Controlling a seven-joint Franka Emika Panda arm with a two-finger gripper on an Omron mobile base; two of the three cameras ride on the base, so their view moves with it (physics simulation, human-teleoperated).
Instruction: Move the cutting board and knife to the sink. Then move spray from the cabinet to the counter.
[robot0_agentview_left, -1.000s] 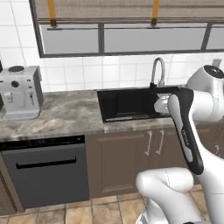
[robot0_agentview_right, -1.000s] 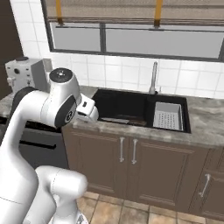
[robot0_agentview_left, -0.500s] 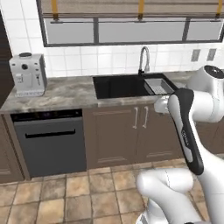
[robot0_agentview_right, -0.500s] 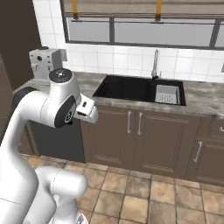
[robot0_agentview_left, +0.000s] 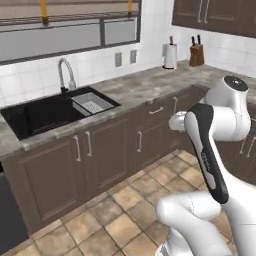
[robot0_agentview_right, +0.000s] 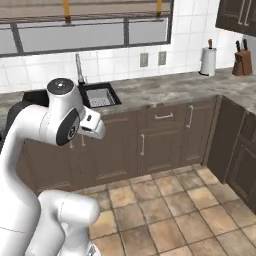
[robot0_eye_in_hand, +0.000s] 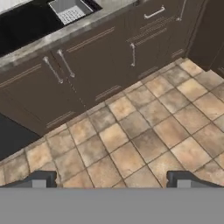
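Observation:
The black sink (robot0_agentview_left: 35, 117) with its chrome faucet (robot0_agentview_left: 65, 72) and grey tray (robot0_agentview_left: 90, 103) is set in the mottled counter (robot0_agentview_left: 150, 85) at the left. The tray (robot0_agentview_right: 100, 96) and counter (robot0_agentview_right: 170, 87) also appear in the right base view, and the sink (robot0_eye_in_hand: 26, 24) lies at the top left of the hand view. My gripper (robot0_eye_in_hand: 111, 181) is open with nothing between its fingertips (robot0_eye_in_hand: 43, 179), hanging over the tiled floor in front of the base cabinets. Dark wall cabinets (robot0_agentview_left: 210, 12) with shut doors hang at the upper right. The cutting board, knife and spray are out of view.
A paper towel roll (robot0_agentview_left: 170, 55) and a knife block (robot0_agentview_left: 196, 54) stand at the counter's far right corner. Brown base cabinets (robot0_agentview_right: 160, 135) run under the counter and turn toward me at the right (robot0_agentview_right: 235, 150). The tiled floor (robot0_agentview_right: 175, 200) is open.
The whole scene has slid left as the base moved: the coffee machine is gone, and the counter's right corner and wall cabinets have come in. The gripper has stayed open.

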